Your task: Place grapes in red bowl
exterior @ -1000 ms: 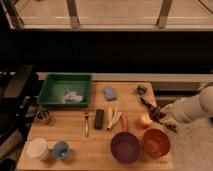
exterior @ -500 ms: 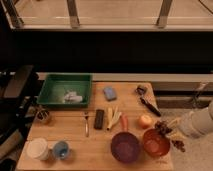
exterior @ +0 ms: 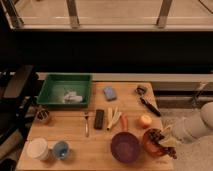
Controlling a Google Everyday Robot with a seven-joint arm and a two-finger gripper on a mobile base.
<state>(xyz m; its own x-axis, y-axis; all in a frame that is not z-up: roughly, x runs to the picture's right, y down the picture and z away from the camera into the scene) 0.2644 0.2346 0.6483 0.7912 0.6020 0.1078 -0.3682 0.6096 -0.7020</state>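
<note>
The red bowl stands at the front right of the wooden table, right of the purple bowl. My gripper reaches in from the right on a pale arm and hovers over the right side of the red bowl. It is opening to let go of the grapes, a dark bunch that hangs over the bowl's inside, with a few berries trailing past the right rim. The gripper hides part of the bowl.
An apple and a carrot lie just behind the bowls. A black brush, blue sponge, green tray, black bar, fork, white cup and blue cup stand elsewhere on the table.
My gripper carried the grapes from behind the apple, round the table's right side, and left to over the red bowl.
</note>
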